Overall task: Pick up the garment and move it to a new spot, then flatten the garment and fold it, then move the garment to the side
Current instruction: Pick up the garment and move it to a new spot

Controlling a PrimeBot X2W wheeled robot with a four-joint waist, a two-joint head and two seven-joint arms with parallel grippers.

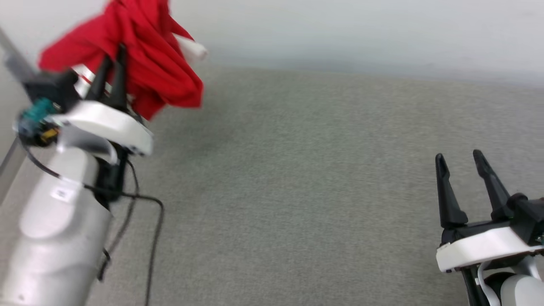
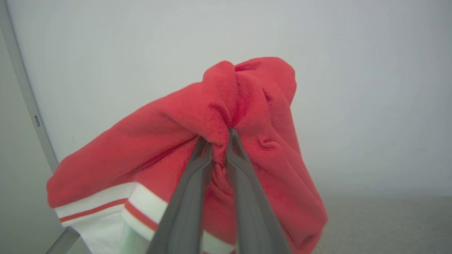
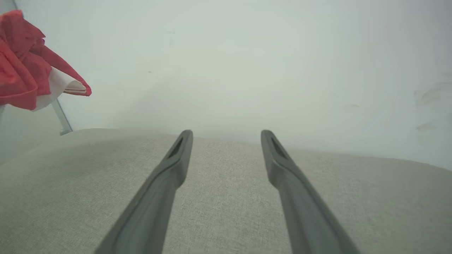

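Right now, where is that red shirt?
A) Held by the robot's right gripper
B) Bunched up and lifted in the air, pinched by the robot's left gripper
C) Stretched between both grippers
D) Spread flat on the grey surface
B: the left gripper is shut on a fold of the garment, which hangs bunched above the grey surface, while the right gripper stands open and holds nothing.

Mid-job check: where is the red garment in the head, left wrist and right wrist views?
Head view: the garment hangs at upper left, pinched by the left hand.
Left wrist view: the garment fills the centre, bunched around the left hand.
Right wrist view: the garment is in the upper left corner, above the grey surface.
Shared landmark: the grey metal bar beside it.
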